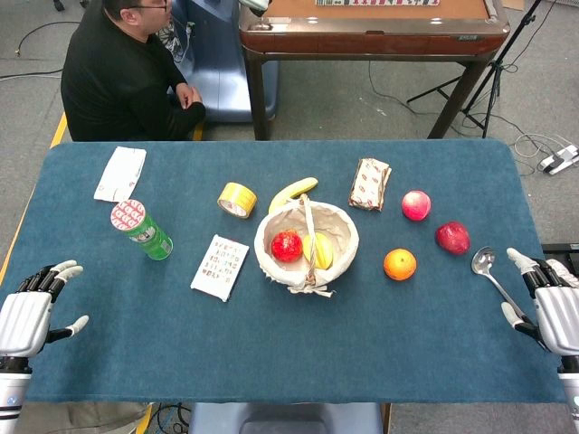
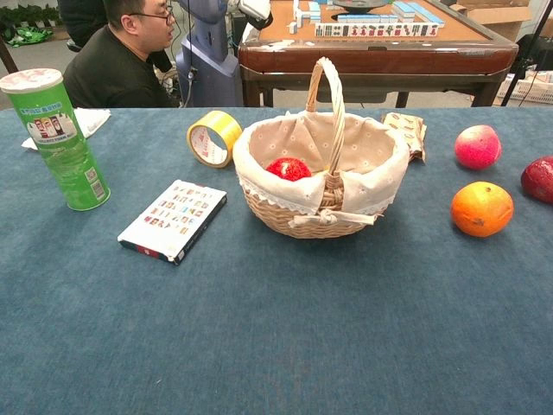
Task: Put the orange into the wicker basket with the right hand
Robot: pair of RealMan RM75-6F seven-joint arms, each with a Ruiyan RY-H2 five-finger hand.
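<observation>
Orange on the blue desk, just right of the wicker basket, apart from it. Right hand at the desk's right edge, fingers spread, holding nothing, beside a spoon. Left hand likewise open, empty, at the left edge.

The table is covered in matt blue cloth; the woven wicker basket is lined with pale fabric (lace-edged), and the spoon looks polished metal.
</observation>
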